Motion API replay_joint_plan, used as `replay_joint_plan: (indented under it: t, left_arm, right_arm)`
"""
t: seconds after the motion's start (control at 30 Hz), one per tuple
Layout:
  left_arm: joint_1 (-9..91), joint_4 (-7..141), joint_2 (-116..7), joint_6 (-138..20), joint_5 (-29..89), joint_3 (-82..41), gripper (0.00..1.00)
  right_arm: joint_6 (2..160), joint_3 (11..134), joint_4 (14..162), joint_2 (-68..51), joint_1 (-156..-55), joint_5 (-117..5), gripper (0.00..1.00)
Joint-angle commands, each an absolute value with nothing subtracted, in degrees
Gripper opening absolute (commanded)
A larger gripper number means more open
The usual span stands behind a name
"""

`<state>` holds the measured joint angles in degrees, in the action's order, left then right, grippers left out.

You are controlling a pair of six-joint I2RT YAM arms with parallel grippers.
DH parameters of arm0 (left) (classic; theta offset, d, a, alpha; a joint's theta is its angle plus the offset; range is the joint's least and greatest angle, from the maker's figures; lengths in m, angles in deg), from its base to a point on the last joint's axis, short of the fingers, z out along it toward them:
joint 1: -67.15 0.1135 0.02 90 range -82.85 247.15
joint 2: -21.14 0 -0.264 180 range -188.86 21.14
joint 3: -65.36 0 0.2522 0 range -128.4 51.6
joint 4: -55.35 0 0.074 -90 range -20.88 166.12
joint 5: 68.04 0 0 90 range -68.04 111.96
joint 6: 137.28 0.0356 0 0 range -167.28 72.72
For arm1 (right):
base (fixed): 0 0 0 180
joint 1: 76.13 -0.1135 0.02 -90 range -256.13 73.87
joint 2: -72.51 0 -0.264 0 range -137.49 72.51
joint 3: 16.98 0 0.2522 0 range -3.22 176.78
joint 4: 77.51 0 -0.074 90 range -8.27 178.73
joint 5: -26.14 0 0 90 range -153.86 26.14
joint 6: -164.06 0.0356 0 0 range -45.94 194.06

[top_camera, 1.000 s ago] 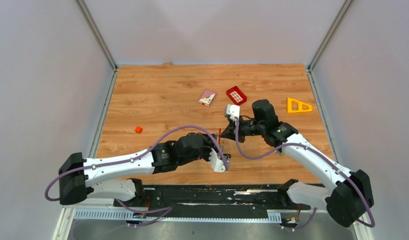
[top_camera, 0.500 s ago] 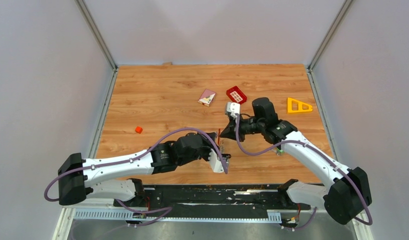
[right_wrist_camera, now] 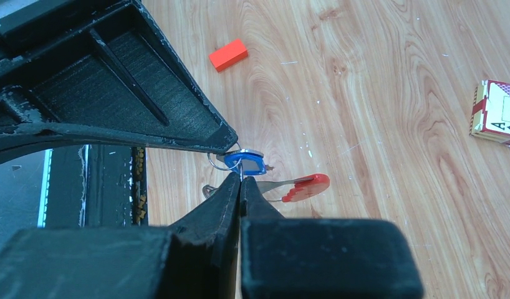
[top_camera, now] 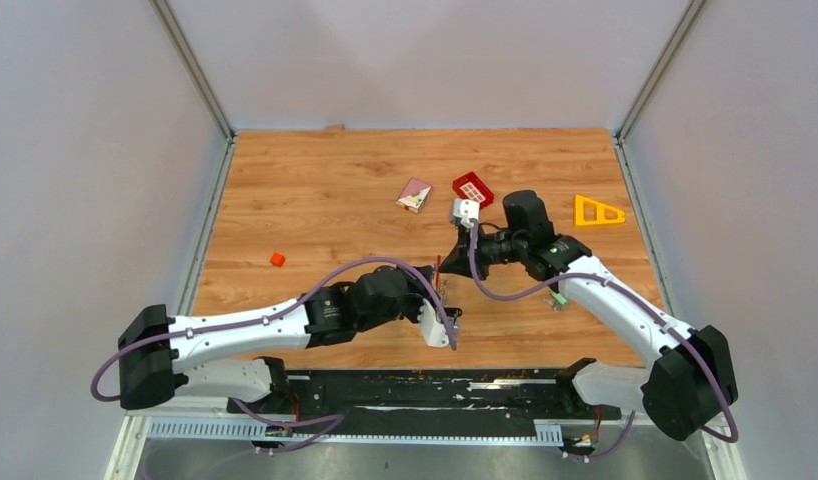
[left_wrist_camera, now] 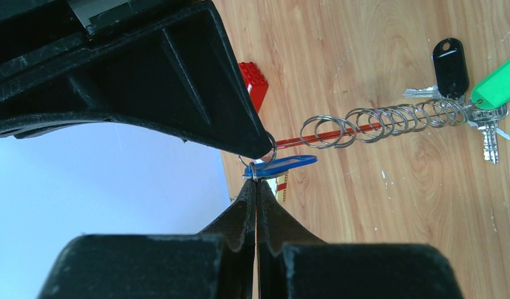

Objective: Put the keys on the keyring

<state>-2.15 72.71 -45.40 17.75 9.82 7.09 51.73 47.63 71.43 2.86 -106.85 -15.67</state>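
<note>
Wooden table [top_camera: 325, 200], keys [left_wrist_camera: 451, 59], red tray [top_camera: 472, 189], card pack [top_camera: 414, 195], yellow triangle [top_camera: 598, 211], orange block [top_camera: 277, 260]

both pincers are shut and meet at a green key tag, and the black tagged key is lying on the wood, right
Not quite: the tag where they meet is blue, not green. The left wrist view shows the blue tag at the tips of the shut left pincer, while the green tag lies on the wood beside the black tagged key. The right pincer is shut too.
</note>
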Motion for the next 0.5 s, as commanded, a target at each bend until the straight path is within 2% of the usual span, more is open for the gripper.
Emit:
replay_joint_plan:
  t: [0.0,0.47]
  left_arm:
    - [-2.5,70.9,-46.1,19.0,9.7,5.6,0.0]
    - [-2.5,76.1,-46.7,20.3,11.4,4.9,0.0]
  right_arm:
    - [52.7,50.6,72.2,3.3,-106.7,-12.0,0.0]
    - [53.7,51.0,72.0,3.5,-105.7,-9.5,0.0]
